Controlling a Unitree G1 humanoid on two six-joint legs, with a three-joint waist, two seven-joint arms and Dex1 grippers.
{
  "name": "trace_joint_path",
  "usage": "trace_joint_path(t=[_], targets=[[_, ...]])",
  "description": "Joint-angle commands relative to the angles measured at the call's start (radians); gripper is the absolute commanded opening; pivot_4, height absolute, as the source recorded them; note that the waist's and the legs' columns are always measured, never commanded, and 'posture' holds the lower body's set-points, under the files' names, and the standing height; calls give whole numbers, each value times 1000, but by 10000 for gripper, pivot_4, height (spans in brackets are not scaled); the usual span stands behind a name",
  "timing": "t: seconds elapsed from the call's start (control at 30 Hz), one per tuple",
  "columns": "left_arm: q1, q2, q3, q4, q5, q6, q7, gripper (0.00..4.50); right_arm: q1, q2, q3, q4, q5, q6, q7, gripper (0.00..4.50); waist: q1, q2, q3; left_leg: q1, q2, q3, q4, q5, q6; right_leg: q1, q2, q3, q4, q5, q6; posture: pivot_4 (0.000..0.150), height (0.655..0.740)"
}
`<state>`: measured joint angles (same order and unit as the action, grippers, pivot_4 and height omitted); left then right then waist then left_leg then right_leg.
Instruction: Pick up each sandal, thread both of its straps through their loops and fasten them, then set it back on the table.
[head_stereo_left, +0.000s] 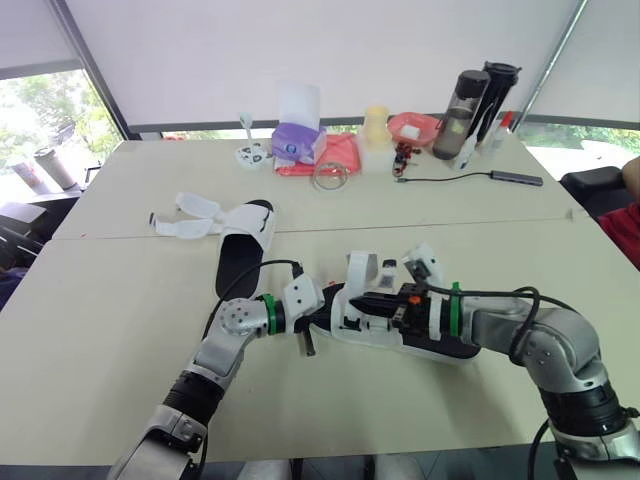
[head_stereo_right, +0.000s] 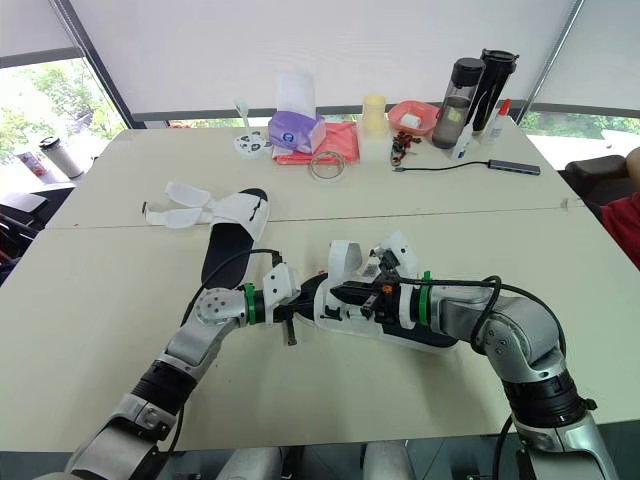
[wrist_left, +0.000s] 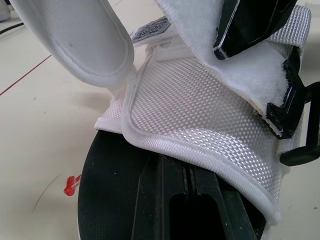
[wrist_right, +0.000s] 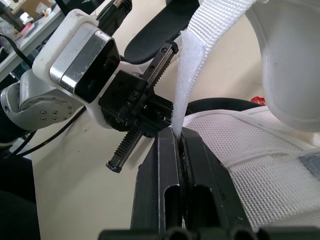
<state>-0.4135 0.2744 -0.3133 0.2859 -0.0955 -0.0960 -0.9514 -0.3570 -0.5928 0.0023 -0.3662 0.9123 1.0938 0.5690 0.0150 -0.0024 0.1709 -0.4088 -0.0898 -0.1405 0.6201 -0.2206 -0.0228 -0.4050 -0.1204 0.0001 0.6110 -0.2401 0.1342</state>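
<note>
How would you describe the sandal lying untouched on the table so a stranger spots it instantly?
Find the seam running across the pale table. Across it, towards the robot's left, lies a black-soled sandal with white straps. Unlike the other sandal, held by the robot, its straps lie splayed open.

Far edge of the bench (head_stereo_left: 120, 330) is pretty cluttered: purple tissue box (head_stereo_left: 297, 142) with a white tissue sticking up, sitting next to a red cloth (head_stereo_left: 342, 152) with a clear ring (head_stereo_left: 329, 174) on it. Then a pale yellow cup (head_stereo_left: 376, 128), a red bowl (head_stereo_left: 413, 128), two dark bottles (head_stereo_left: 458, 114) side by side, and a black cable (head_stereo_left: 440, 179) running to a USB hub (head_stereo_left: 516, 178).
</note>
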Motion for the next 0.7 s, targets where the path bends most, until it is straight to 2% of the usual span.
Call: trace_joint_path(t=[0.03,0.4,0.7], targets=[[46,18,-44,45,53,42,-1,0,-19,41,-73,0,101,61,-32,488,0,0,0,0,0,0,0,0,0,0,0,0,0,0,0,1500,7400],[96,43,-54,-22,50,66,-4,0,-27,86,-154,-20,240,143,-135,488,-2,0,0,0,0,0,-7,0,0,-4,0,0,0,1,-1,1500,7400],[120,53,-55,-63,44,93,0,0,14,78,-115,-41,217,131,-136,488,-4,0,0,0,0,0,-8,0,1,-4,0,0,0,2,1,1500,7400]])
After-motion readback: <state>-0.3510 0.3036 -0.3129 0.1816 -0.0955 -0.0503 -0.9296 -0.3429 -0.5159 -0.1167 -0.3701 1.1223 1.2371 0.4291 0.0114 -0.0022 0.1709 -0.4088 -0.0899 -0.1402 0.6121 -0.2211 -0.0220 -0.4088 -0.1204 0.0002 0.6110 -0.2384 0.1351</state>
